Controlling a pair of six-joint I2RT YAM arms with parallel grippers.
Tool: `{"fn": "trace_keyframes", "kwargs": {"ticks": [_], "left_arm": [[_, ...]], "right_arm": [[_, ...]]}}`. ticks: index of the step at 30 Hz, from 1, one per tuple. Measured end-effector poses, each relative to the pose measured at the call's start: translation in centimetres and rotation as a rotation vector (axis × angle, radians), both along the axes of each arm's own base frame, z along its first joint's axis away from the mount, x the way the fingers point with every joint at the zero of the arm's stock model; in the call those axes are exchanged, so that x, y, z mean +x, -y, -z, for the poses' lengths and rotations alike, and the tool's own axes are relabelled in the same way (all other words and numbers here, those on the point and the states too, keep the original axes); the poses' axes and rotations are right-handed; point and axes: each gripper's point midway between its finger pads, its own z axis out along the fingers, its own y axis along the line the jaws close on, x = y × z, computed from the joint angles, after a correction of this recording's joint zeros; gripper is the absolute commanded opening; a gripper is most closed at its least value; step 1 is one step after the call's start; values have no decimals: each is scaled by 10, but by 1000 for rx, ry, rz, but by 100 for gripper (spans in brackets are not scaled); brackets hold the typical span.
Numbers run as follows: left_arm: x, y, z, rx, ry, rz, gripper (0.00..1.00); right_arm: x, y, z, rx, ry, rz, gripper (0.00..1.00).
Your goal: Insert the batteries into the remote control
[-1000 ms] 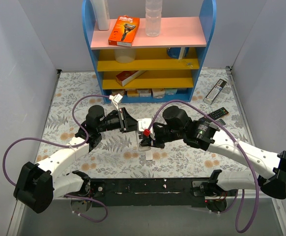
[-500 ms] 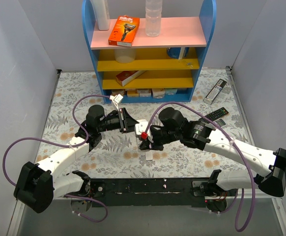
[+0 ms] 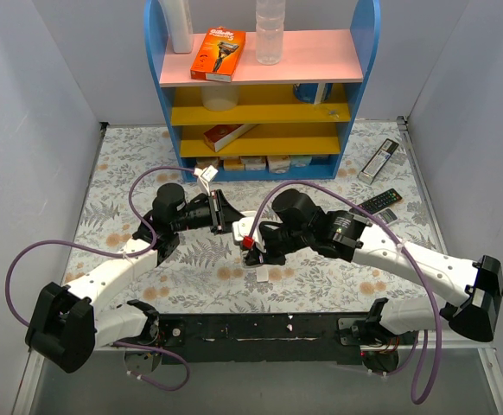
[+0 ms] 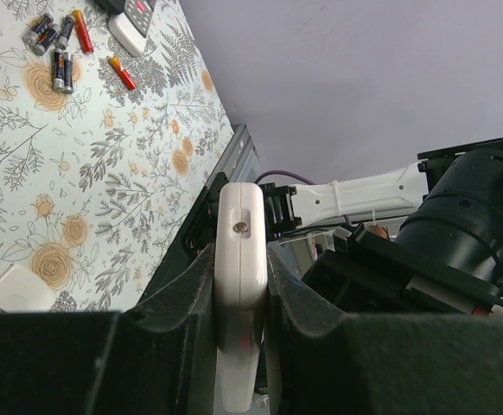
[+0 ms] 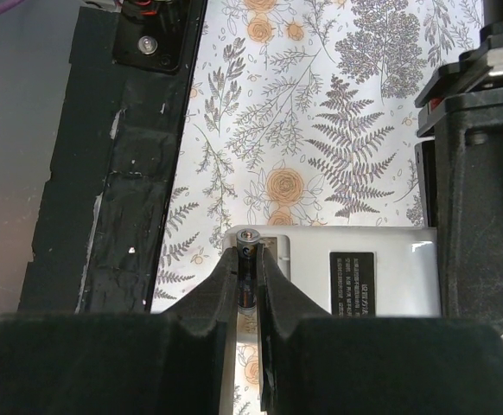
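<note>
The right arm has swung leftward over the last second, carrying the right claw (image 3: pixel 252 247) and its black battery (image 3: pixel 245 240) closer to the left claw (image 3: pixel 226 220), which has barely shifted.

Nearest the arm bases, a small white flat piece (image 3: pixel 260 274) lies alone on the desk (image 3: pixel 122 173). It is probably the battery door, set aside so the bay is open.

Just beyond it the two claws meet. The left claw is clamped on the remote control (image 4: pixel 240 216), gripping it by its flat faces and holding it edge-up off the desk. This seems meant to keep the body rigid and turn its back toward the other arm. In the right wrist view, the right claw is pinched shut on the battery, whose metal tip sits at the remote's end edge, beside the black label on the back. From this angle I cannot tell whether the battery has entered the bay.

Farther off, toward the right side, the loose batteries (image 4: pixel 54 47) lie scattered near a white remote (image 4: pixel 130 19), ready for the next pick. A black remote (image 3: pixel 378 201) and a silver remote (image 3: pixel 378 161) lie beyond, and the blue shelf (image 3: pixel 264 60) stands at the back.
</note>
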Motion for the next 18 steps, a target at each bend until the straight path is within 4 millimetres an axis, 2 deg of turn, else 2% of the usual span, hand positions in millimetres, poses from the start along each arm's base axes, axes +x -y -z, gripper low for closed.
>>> {"fn": "trace_keyframes", "kwargs": {"ticks": [18], "left_arm": [[7,-1,8,53,-5,-12,0]], "right_arm": [[6,0,8,-71,46,-1,1]]}}
